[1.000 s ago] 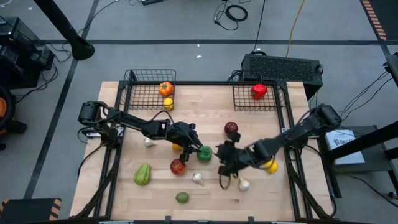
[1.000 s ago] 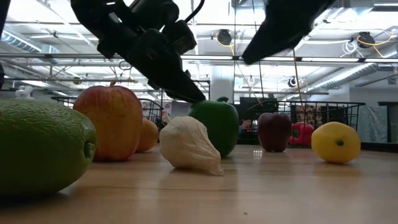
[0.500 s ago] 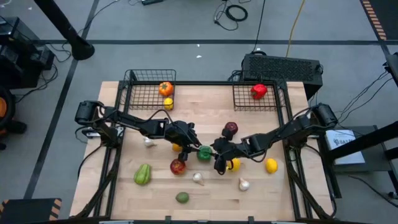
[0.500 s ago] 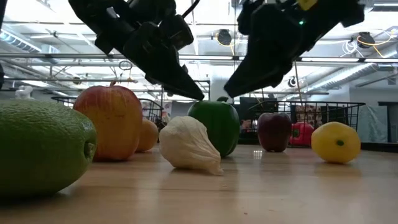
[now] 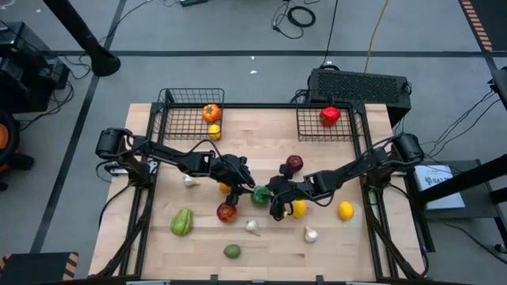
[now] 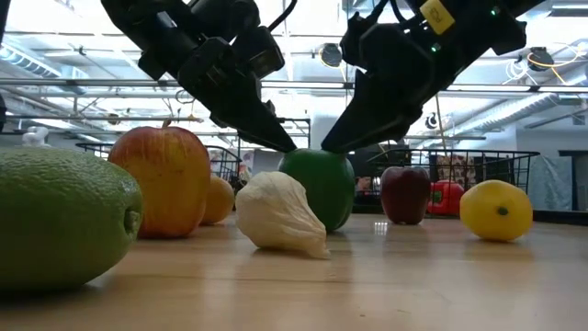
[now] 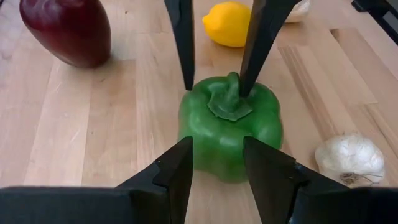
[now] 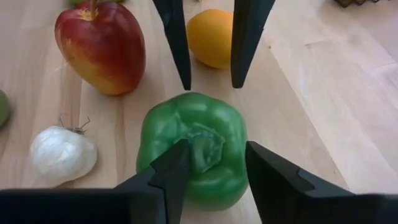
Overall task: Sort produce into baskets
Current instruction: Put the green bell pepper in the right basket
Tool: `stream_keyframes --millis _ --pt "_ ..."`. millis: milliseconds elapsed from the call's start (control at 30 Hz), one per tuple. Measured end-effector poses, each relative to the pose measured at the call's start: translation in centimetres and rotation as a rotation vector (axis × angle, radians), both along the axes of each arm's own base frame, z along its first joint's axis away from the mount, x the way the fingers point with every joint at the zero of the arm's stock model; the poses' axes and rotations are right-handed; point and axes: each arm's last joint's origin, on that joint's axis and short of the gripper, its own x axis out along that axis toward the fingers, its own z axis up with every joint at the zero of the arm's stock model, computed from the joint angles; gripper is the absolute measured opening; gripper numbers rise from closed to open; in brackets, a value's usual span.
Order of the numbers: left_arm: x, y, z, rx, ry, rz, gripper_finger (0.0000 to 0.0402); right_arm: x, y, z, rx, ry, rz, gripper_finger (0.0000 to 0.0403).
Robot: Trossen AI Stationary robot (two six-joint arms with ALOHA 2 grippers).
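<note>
A green pepper (image 5: 260, 196) stands upright on the table's middle. My left gripper (image 5: 249, 188) is open and comes at it from the table's left, its fingertips (image 7: 185, 149) over the pepper's left shoulder. My right gripper (image 5: 273, 196) is open and comes from the right, its fingers on either side of the pepper's stem (image 8: 203, 144). The two wire baskets stand at the far edge: the left one (image 5: 178, 123) holds an orange piece and a yellow one, the right one (image 5: 313, 127) a red pepper (image 5: 329, 115). My left gripper slants down from the table's left, and its tips (image 6: 287, 144) reach the green pepper's upper left shoulder; I cannot tell whether they touch it. My right gripper slants down from the right with one finger (image 7: 247, 87) right beside the stem; I cannot tell whether it touches.
Around the pepper lie a red apple (image 5: 226, 211), an orange (image 5: 226, 188), a dark red apple (image 5: 294, 163), two yellow citrus (image 5: 345, 210), garlic bulbs (image 5: 252, 227), a green piece (image 5: 181, 222) and a lime (image 5: 231, 251). A black vented box (image 5: 360, 83) stands behind the right basket.
My right gripper has gone toward the table's left from near the front garlic, uncovering a yellow citrus, and has come down over the green pepper's stem, still open. The pepper has stayed in place.
</note>
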Motion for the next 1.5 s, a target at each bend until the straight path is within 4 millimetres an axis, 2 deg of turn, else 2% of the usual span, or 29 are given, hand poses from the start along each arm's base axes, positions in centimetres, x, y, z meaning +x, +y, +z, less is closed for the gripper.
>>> stream_keyframes --millis 700,967,1067,1267,1500 --pt "0.0 0.0 0.0 0.0 0.0 0.001 0.0148 0.1 -0.1 -0.1 -0.022 0.009 0.029 0.0017" --pt "0.0 0.1 0.1 0.022 -0.007 0.003 0.0148 0.1 -0.1 -0.1 -0.034 0.011 0.039 0.0012" --pt "-0.2 0.7 1.3 0.089 -0.043 0.081 0.0148 0.0 -0.1 0.2 -0.045 0.009 0.052 0.0013" --pt "-1.7 0.9 4.4 0.133 -0.094 0.121 0.0148 -1.3 -0.5 2.7 -0.062 -0.009 0.065 0.0013" --pt "-3.6 0.9 6.6 0.128 -0.098 0.121 0.0148 -4.8 -1.6 8.0 -0.122 -0.087 0.046 0.0013"
